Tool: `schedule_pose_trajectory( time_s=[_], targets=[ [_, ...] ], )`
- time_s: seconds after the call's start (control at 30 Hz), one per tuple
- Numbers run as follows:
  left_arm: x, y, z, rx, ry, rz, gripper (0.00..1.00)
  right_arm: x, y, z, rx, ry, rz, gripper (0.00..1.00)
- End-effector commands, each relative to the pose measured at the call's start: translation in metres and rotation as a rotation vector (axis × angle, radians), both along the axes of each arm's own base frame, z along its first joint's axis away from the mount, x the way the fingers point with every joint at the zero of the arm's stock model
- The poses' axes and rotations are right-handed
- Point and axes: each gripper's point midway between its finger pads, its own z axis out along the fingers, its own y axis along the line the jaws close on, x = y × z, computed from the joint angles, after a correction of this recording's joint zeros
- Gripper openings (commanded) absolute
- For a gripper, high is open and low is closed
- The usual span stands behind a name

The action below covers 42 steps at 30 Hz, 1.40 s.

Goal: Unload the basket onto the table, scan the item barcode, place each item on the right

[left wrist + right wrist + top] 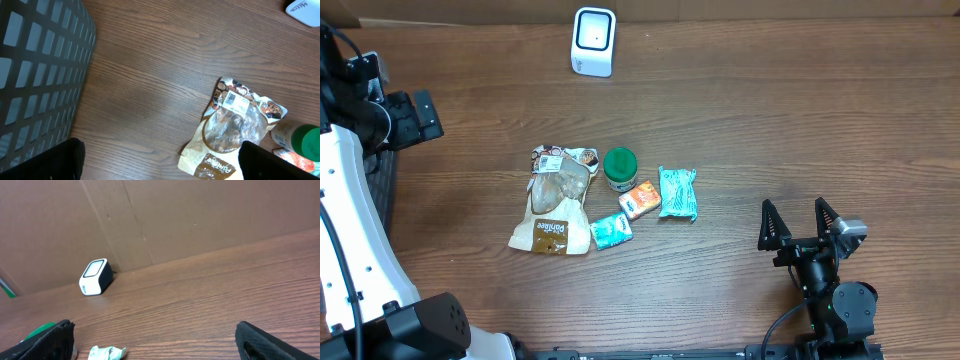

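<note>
Several items lie grouped mid-table: a brown snack pouch [558, 200] with a white barcode label [235, 100], a green-lidded jar [620, 167], an orange packet [640, 199] and two teal packets [677, 193] [611, 231]. The white scanner [592, 40] stands at the far edge, and is also seen as the scanner [95, 276] by the cardboard wall. My left gripper [160, 165] hovers open left of the pouch [235, 125], holding nothing. My right gripper [800, 222] stands open at the front right, apart from the items, with bare wood between its fingers [272, 342].
A dark mesh basket [40, 65] sits at the table's left edge, beside my left arm [410, 115]. A brown cardboard wall [200, 215] closes off the far side. Bare wood lies between the items and the scanner.
</note>
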Motion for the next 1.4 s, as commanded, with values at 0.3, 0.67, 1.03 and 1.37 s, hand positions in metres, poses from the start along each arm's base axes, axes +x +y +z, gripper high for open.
schedule_pose_trajectory(
  time_s=[0.3,0.67,1.03,1.37],
  targets=[
    [0.002,-0.004,0.005,-0.002,-0.018,-0.026,1.0,0.0,0.0,-0.002,-0.004,-0.004,-0.002,1.0],
    [0.002,-0.004,0.005,-0.003,-0.018,-0.026,1.0,0.0,0.0,-0.002,-0.004,-0.004,-0.002,1.0],
    [0.002,-0.004,0.005,-0.002,-0.018,-0.026,1.0,-0.001,0.006,-0.001,0.006,-0.006,0.033,1.0],
    [0.002,-0.004,0.005,-0.002,-0.018,-0.026,1.0,-0.008,0.03,0.013,0.038,-0.019,0.175,1.0]
  ],
)
